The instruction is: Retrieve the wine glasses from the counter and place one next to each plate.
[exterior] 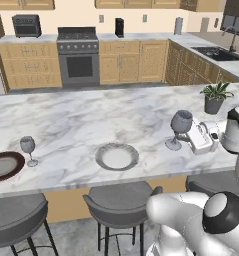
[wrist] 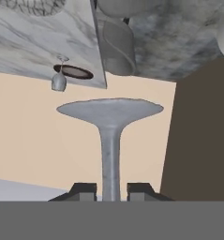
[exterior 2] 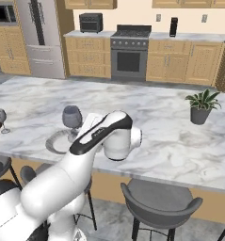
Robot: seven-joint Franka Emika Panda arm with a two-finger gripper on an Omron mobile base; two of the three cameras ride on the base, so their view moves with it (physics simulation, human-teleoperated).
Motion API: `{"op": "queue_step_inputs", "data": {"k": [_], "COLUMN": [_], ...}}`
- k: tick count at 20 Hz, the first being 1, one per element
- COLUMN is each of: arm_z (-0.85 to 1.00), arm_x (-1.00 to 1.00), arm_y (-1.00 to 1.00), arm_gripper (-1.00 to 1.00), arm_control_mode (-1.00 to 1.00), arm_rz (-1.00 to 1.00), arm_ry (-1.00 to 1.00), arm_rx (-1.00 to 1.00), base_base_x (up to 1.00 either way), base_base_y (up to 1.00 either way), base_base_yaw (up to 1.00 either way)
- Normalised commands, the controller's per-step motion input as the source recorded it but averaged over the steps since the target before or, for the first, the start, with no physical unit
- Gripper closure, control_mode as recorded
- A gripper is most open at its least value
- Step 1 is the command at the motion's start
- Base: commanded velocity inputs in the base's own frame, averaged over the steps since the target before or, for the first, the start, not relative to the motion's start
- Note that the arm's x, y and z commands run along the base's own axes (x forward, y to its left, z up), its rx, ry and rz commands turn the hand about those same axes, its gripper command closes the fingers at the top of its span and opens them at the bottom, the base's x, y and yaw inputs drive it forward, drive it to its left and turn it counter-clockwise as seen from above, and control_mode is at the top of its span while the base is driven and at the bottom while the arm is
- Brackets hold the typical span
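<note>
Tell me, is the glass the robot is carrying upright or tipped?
Tipped slightly. In the left base view the wine glass leans, its foot lifted above the marble, its stem held by the tool.

Light wooden cabinets (exterior: 120, 61) flank a steel oven (exterior: 79, 62); grey stools (exterior: 122, 206) line the marble island (exterior: 91, 120), with perhaps a fridge (exterior 2: 40, 35).

Bare marble beside light plate (exterior: 117, 156), potted plant (exterior: 215, 97) well right

Both base views look forward and down over the island (exterior: 66, 120), sharing its plates and glasses. Hand view, rolled upside down, sits close behind a glass stem (wrist: 109, 159).
</note>
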Motion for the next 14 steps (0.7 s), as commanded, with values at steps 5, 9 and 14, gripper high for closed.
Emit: {"op": "queue_step_inputs", "data": {"k": [5,9,14], "arm_z": [-0.31,-0.33,-0.24], "arm_x": [0.22,0.25,0.28], "arm_y": [0.00,0.00,0.00], "arm_gripper": [1.00,1.00,1.00], "arm_control_mode": [-1.00,-1.00,-1.00], "arm_rz": [0.00,0.00,0.00], "arm_ry": [0.01,0.04,0.02], "arm_rx": [0.00,0.00,0.00], "base_base_x": [0.00,0.00,0.00], "base_base_y": [0.00,0.00,0.00], "base_base_yaw": [0.00,0.00,0.00]}}
